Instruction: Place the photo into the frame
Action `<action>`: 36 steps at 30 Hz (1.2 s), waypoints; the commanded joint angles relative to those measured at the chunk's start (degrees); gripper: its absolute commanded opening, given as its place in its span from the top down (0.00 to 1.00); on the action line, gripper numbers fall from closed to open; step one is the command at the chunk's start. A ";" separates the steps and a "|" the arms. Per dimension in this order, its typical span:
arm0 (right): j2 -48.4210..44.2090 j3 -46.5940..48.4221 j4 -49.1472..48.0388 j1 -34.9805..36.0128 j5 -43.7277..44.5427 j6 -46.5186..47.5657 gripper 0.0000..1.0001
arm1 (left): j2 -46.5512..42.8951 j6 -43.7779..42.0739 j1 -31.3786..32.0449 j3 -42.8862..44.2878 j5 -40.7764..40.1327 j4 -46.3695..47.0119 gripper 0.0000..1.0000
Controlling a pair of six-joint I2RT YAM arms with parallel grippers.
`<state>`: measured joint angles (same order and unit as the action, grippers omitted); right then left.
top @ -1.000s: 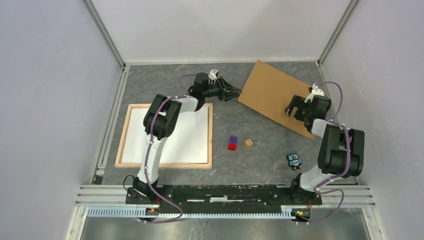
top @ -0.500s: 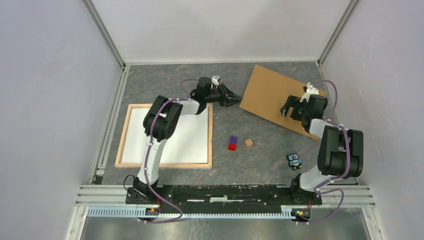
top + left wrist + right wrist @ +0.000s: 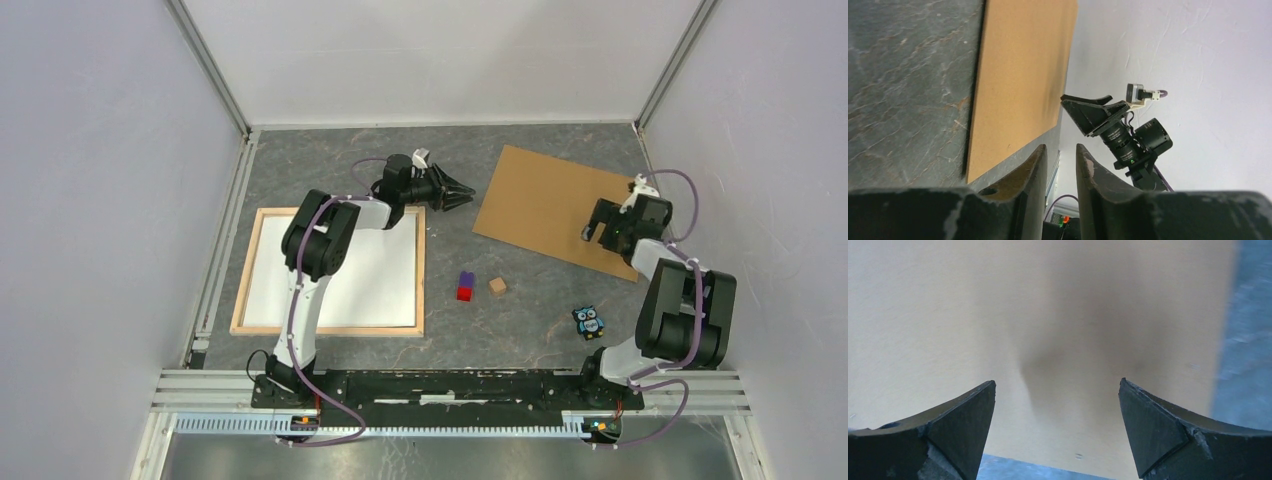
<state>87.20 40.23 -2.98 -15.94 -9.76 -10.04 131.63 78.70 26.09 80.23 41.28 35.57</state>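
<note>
Top external view shows the frame lying flat on the left part of the grey table, its near slat parallel to the table's near edge, with the left arm reaching across it. A white sheet fills the frame's opening; whether this is the photo lying face down cannot be told, since only a plain white side shows.

A brown backing board lies flat and skewed on the far right part of the table, well apart from the frame. The left gripper points at the board's left edge, just beside it and apart from it. In the left wrist view this gripper has its two fingers drawn close, with a narrow slit between them and nothing in it; the board lies beyond them.

The right gripper hangs over the right end of the board. Seen from the right wrist, this gripper is spread wide, the bare board below, and it holds nothing.

Between the frame and the right arm's base lie a red and purple block, a small wooden cube just beside it, and an owl figure nearer the right arm
</note>
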 commanded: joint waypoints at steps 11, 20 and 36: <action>-1.20 1.61 3.41 -11.03 9.95 -0.32 0.02 | -4.50 -32.53 2.88 13.49 -14.13 -40.42 0.13; 3.16 -0.38 -1.37 -11.17 2.32 -1.84 0.02 | 0.75 -32.63 6.24 19.14 -16.50 -45.17 0.02; 3.90 -3.16 -5.76 -10.49 -6.01 -3.53 0.02 | 2.71 -15.58 6.97 14.51 0.01 -24.13 0.13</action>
<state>90.02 38.98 -7.90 -27.29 -10.17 -11.75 133.71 52.36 32.91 98.37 30.81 -4.99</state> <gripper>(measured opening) 0.982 0.915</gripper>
